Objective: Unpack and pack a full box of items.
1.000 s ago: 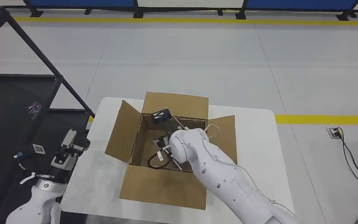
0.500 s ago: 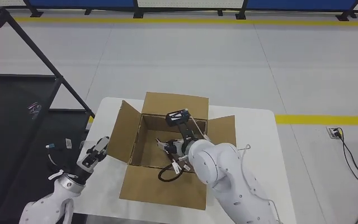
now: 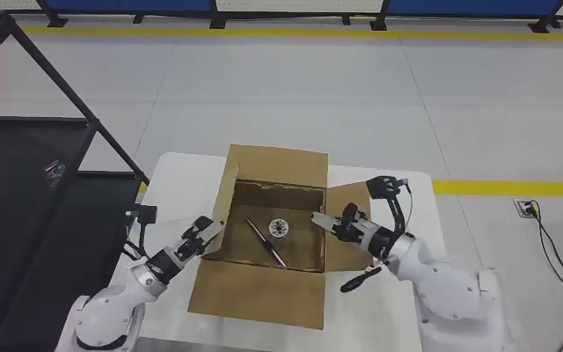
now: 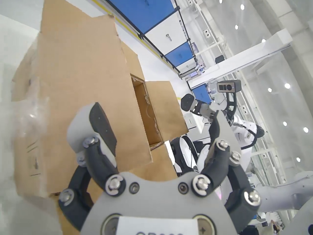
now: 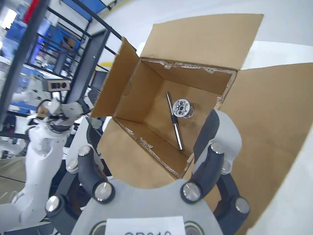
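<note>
Where it sits at the middle of the white table (image 3: 180,180), the cardboard box (image 3: 259,295) is open at the top: far, near and right flaps spread outward, left flap standing up. Two things lie on its floor: a slim metal rod (image 3: 266,242), set diagonally, and a round metal disc with holes (image 3: 279,229) just beside the rod's far end; whether they touch is unclear. Left gripper (image 3: 211,229) is at the near end of the upright left flap, fingers spread wide and holding nothing; contact with the cardboard can't be told. Right gripper (image 3: 324,219) hangs over the box's right rim above the right flap, fingers likewise apart and empty. A black metal frame (image 3: 53,88) stands off the table's left edge. A yellow floor line (image 3: 493,187) runs beyond the right edge.
</note>
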{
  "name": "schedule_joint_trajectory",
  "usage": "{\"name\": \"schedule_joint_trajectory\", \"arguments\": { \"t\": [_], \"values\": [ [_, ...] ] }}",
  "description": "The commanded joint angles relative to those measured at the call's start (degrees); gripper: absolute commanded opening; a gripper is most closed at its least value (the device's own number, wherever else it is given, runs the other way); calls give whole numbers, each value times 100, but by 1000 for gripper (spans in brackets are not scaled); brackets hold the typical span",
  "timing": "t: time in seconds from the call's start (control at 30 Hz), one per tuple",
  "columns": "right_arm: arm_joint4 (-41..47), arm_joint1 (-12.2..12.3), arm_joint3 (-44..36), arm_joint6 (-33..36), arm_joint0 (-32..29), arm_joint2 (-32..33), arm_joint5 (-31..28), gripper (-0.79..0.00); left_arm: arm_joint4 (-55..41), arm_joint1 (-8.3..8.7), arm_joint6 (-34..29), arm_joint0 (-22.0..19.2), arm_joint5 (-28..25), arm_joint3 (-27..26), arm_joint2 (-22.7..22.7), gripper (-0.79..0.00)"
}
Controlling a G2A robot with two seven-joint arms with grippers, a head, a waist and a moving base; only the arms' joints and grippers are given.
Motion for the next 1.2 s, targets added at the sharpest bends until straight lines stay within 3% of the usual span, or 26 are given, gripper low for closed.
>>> {"name": "schedule_joint_trajectory", "arguments": {
  "t": [0.0, 0.17, 0.37, 0.53, 0.83, 1.17],
  "values": [
    [730, 38, 76, -104, -209, 558, -169, 0, 74, -3, -30, -136, 97, 70, 183, 0],
    [1373, 144, 525, -112, -366, 1248, -279, 0, 324, -10, -64, -402, 243, 248, 576, 0],
    [1487, 267, 1267, 444, 19, 1157, -259, 0, 491, -16, 18, -577, 337, 439, 854, 0],
    [1539, 336, 1655, 738, 447, 726, -471, 0, 486, -11, 147, -626, 414, 561, 917, 0],
    [1874, 389, 1541, 1066, 852, -137, -866, 0, 355, -6, 386, -672, 544, 776, 945, 0],
    [1259, 312, 2317, 219, 1518, -1492, -509, 0, 251, -29, 700, -769, 862, 1001, 1118, 0]
  ]
}}
